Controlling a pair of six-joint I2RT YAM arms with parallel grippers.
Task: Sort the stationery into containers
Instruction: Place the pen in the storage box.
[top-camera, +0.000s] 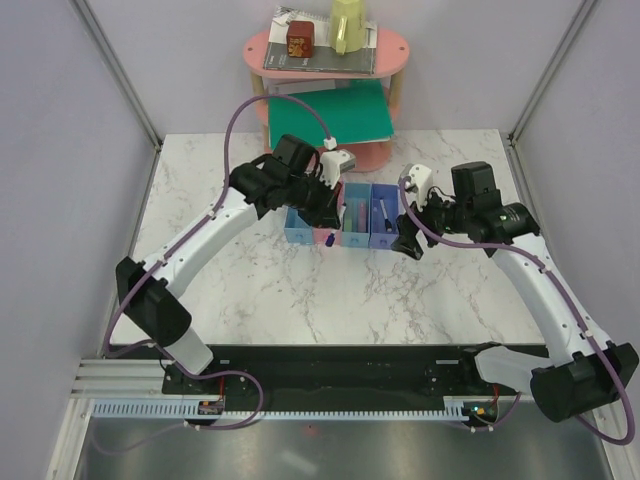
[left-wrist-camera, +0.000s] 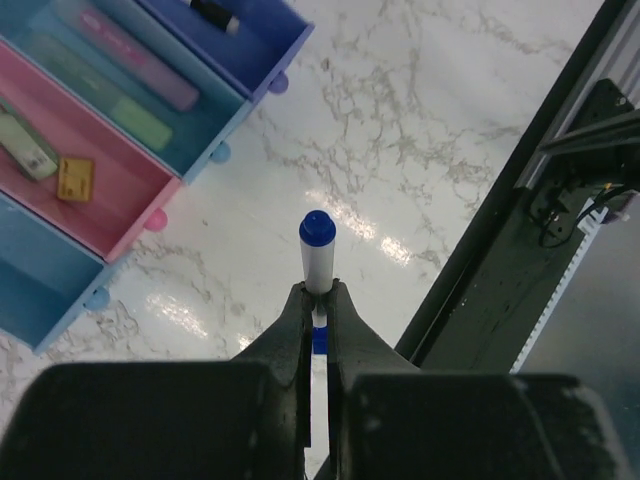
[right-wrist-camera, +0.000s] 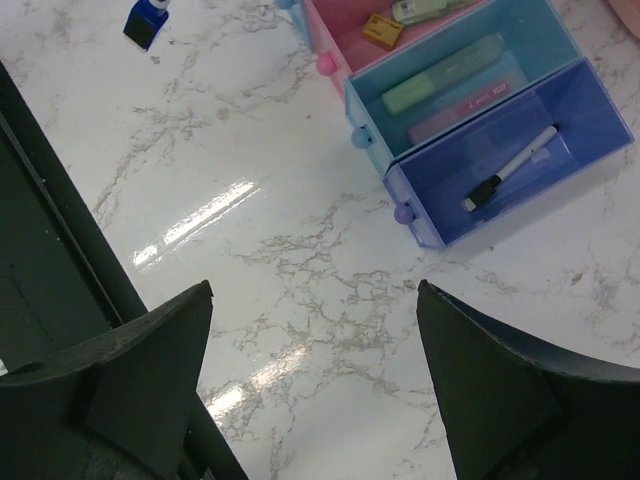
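Note:
My left gripper (left-wrist-camera: 317, 290) is shut on a thin white pen with a blue tip (left-wrist-camera: 317, 250) and holds it above the marble just in front of the row of trays; it also shows in the top view (top-camera: 327, 228). The light blue tray (left-wrist-camera: 40, 290) looks empty. The pink tray (left-wrist-camera: 120, 215) holds a tan eraser (left-wrist-camera: 75, 178) and a pale green item. The blue tray (right-wrist-camera: 365, 105) holds a pale green marker (right-wrist-camera: 445, 75) and a pink marker (right-wrist-camera: 470, 105). The violet-blue tray (right-wrist-camera: 420, 215) holds a thin black-capped pen (right-wrist-camera: 510, 168). My right gripper (right-wrist-camera: 312, 290) is open and empty beside it. The tape roll is out of view.
A pink oval shelf (top-camera: 385, 50) stands at the back with grey books, a red box and a yellow-green cup; a green folder (top-camera: 340, 115) lies on its lower tier. The black base rail (left-wrist-camera: 500, 260) runs along the table's near edge. Frame posts stand at the corners.

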